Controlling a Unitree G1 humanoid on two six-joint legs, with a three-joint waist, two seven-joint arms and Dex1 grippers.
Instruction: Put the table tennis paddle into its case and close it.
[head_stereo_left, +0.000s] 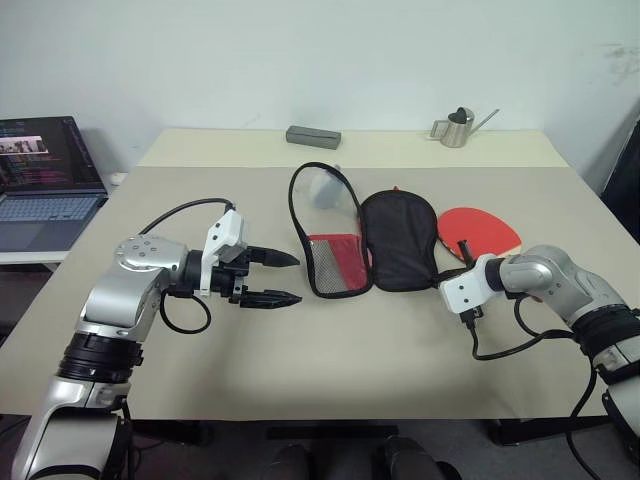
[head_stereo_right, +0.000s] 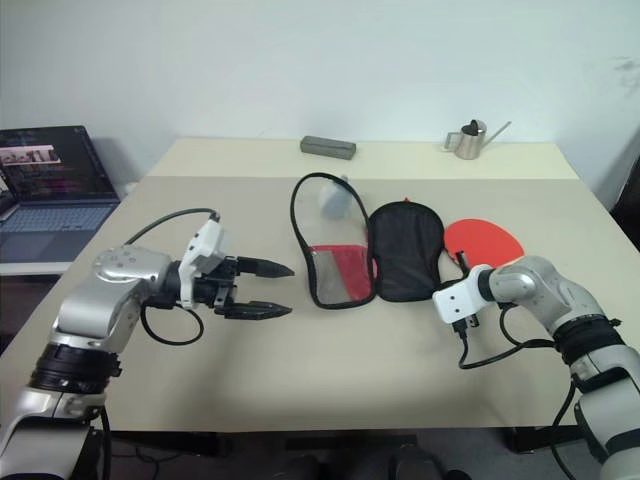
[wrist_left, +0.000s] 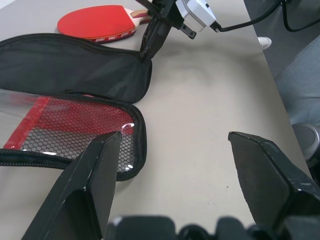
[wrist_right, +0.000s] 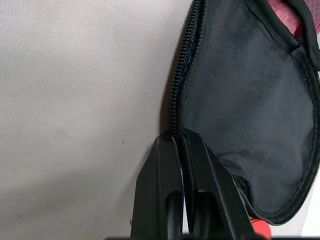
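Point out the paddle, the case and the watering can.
table tennis paddle (head_stereo_left: 482, 229): left eye view, on its red rubber face.
case (head_stereo_left: 398, 240): left eye view, middle of the black fabric half, lying open.
watering can (head_stereo_left: 457, 129): left eye view, on its metal body at the table's far edge.

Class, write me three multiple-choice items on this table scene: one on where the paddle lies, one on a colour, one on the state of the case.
1. Where does the table tennis paddle lie?
A. Inside the case
B. On the table, on the robot's right of the case
C. In the left gripper

2. What colour is the mesh pocket on the clear side of the case?
A. Red
B. Blue
C. Green

3. In what state is the case?
A. Zipped shut
B. Spread open in two halves
C. Rolled up

Answers: 1 B, its red face lies beside the black half. 2 A, the head and left wrist views show red mesh. 3 B, the clear half and the black half lie side by side.
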